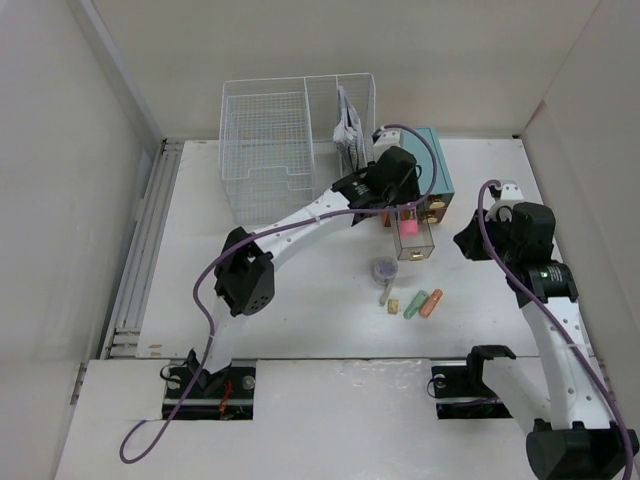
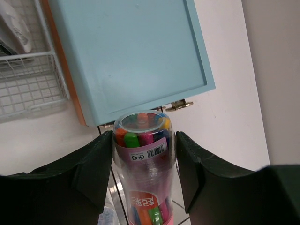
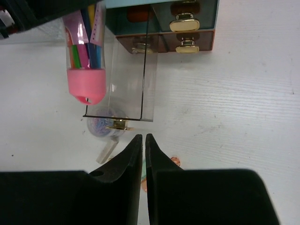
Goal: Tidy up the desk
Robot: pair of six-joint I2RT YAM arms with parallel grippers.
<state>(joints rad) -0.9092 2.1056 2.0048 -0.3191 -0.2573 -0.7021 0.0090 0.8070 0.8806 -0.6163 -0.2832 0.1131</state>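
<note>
**Top view with both wrist views.** The white table (image 1: 300,310) spans the floor of the walled cell and carries everything else.

The left gripper (image 2: 144,151) is closed on a clear marker tube (image 2: 143,133), with one black finger (image 2: 93,168) pressed against each side. The tube is held clear of the table, pink cap downward, at the left wall of a clear box (image 1: 422,247). Whether the cap is inside the box cannot be told.

The clear box is a drawer pulled out of a teal drawer box (image 1: 443,175), whose other brass-handled drawer fronts are shown in the right wrist view. A white wire rack (image 1: 265,150) is set at the far edge, left of the drawer box.

The right gripper (image 3: 143,140) is held over the table near the clear box. Its jaws are drawn together to a thin slit, with nothing between them.

A small round pot (image 1: 384,268), a green marker (image 1: 415,305) and an orange marker (image 1: 431,302) lie between the clear box and the arm bases.
</note>
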